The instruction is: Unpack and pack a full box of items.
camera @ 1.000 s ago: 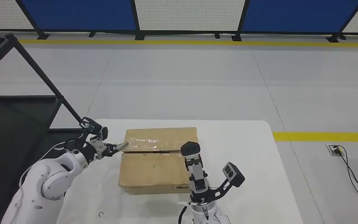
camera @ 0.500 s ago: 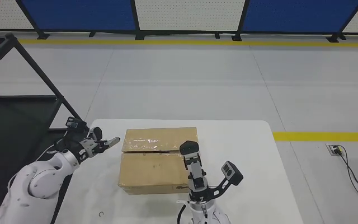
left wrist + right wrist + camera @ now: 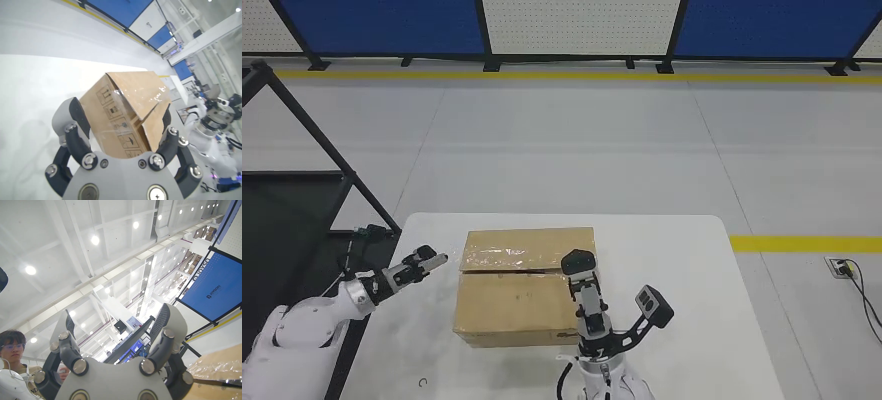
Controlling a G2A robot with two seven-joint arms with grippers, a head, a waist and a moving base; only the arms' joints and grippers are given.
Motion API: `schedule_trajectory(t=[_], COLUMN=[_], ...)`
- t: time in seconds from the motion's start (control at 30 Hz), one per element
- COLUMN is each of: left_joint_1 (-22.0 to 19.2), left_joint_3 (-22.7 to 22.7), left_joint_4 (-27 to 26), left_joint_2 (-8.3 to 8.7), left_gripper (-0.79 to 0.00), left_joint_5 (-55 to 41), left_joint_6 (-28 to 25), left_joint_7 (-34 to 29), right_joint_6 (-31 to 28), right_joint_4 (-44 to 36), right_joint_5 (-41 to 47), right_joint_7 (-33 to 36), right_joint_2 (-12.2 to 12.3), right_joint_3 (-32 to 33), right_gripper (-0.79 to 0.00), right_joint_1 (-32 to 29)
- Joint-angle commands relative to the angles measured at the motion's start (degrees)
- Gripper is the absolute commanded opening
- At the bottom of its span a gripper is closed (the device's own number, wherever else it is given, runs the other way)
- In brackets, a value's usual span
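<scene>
Box rests on table, taped flaps slightly parted, contents hidden.

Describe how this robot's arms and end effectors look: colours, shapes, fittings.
The left arm has a smooth, rounded white shell with dark parts at the wrist. The left end effector and right end effector match. Each has a pale grey plate with silver screw heads, black linkage bars, and two curved fingers, white on the back with black pads, visibly ribbed on the right one.
</scene>
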Motion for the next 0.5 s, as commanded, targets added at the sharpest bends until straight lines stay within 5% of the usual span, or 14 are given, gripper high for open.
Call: schedule_trajectory(t=[0.0, 0.1, 0.47], left_joint_1=[-0.80, -2.49, -1.51], left_joint_3=[0.28, 1.12, 1.74], left_joint_4=[3.76, 7.64, 5.36], left_joint_2=[-0.20, -0.48, -0.46], left_gripper=[0.000, 0.000, -0.003], left_joint_5=[-10.00, -17.46, -15.35], left_joint_6=[-0.60, 2.67, 5.28], left_joint_7=[-4.32, -9.30, -7.10], right_joint_6=[0.15, 0.56, 0.97], right_joint_4=[0.03, 0.21, 0.91], right_joint_5=[0.04, 0.05, 0.05], right_joint_7=[0.01, 0.22, 0.28], right_joint_2=[-0.02, -0.08, -0.23], right_joint_3=[-0.10, -0.44, -1.29], right_gripper=[0.000, 0.000, 0.000], right_joint_1=[0.17, 0.56, 1.27])
